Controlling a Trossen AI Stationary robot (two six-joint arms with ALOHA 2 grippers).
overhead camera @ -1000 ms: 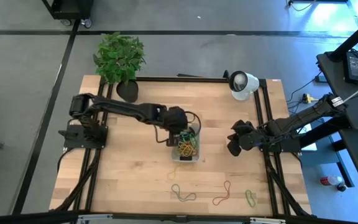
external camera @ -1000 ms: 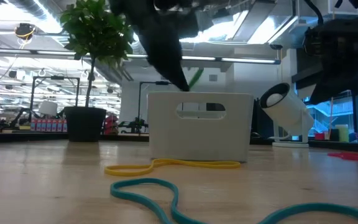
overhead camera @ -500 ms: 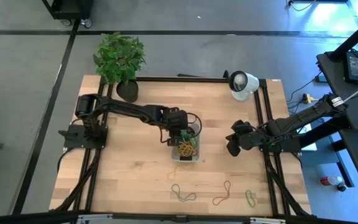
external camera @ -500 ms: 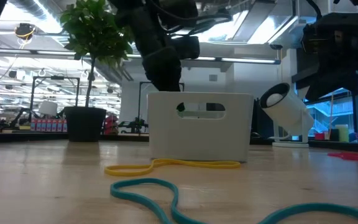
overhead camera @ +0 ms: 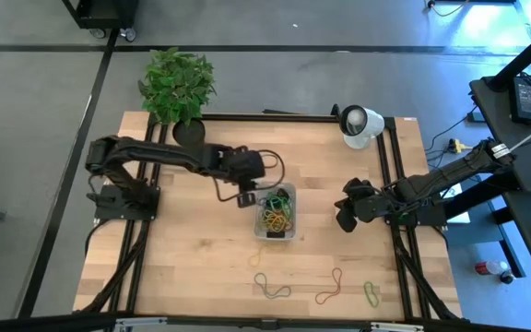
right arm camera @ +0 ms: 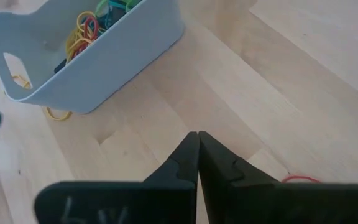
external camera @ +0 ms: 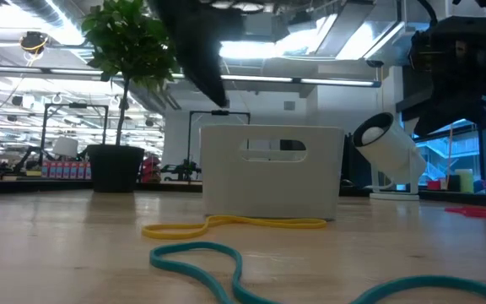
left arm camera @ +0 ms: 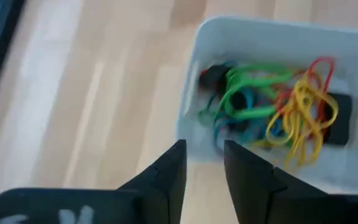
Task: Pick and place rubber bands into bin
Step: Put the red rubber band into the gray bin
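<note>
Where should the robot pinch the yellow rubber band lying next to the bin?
Probably from straight above, on the yellow rubber band's narrow crossing, one fingertip on each side. It lies flat on the table just outside the bin, so a sideways pincer would slide past.

High cam sits overhead looking straight down, so you get the whole table (overhead camera: 192,249) plus floor around it. Low cam is right at tabletop level, facing across the wood into the room behind, really close to the bin (external camera: 270,173). Left wrist cam looks down past its own fingers (left arm camera: 166,177) into that same bin (left arm camera: 278,37) from close up. Right wrist cam sees the bin (right arm camera: 104,56) from farther off, so all four views share it.
</note>
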